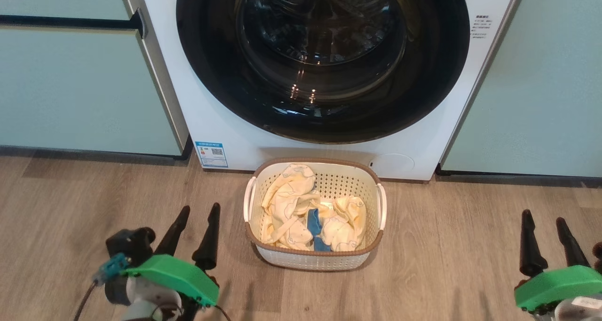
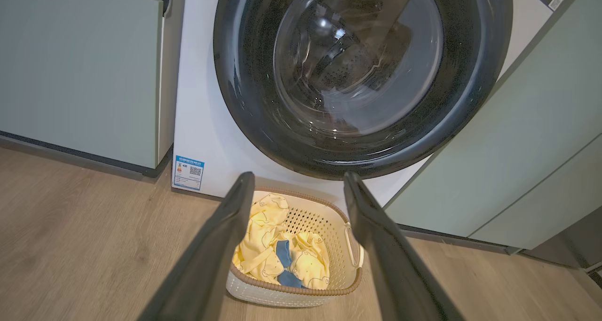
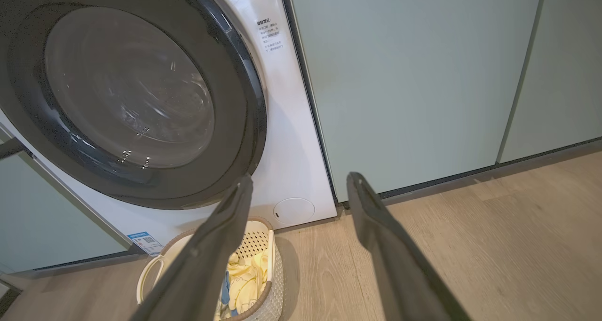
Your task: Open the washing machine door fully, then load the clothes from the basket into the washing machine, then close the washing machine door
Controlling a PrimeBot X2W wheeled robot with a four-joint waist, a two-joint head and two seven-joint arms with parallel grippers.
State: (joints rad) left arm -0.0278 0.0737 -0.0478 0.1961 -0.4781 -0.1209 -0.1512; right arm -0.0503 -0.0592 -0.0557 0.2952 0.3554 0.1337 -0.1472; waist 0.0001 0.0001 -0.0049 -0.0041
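Left claw (image 1: 200,208) is hovering low over the wooden floor (image 1: 94,199) at the near left, fingers spread wide apart and gripping nothing. Right claw (image 1: 543,216) is doing the same thing at the near right, also released and empty, well apart from everything else.

Sitting between them, a bit farther out, is the basket (image 1: 312,261). It's resting on the floor with neither claw touching it. The clothes (image 1: 289,203) are lying bunched up inside it, pale yellow stuff piling mostly toward the left side, with the little blue cloth piece (image 1: 314,223) poking out in the middle of the heap.

Right behind the basket the washing machine (image 1: 221,123) is standing, its white front just beside the basket's far rim. The washing machine door (image 1: 207,76) is sitting slightly ajar, standing out from the front at its right side, and its glass window (image 1: 320,43) is catching a few glints. Low on the front, a blue-bordered sticker (image 1: 211,154) is showing at the left and a round cap (image 1: 393,165) at the right. Pale green cabinets (image 1: 70,90) are flanking the machine on both sides.
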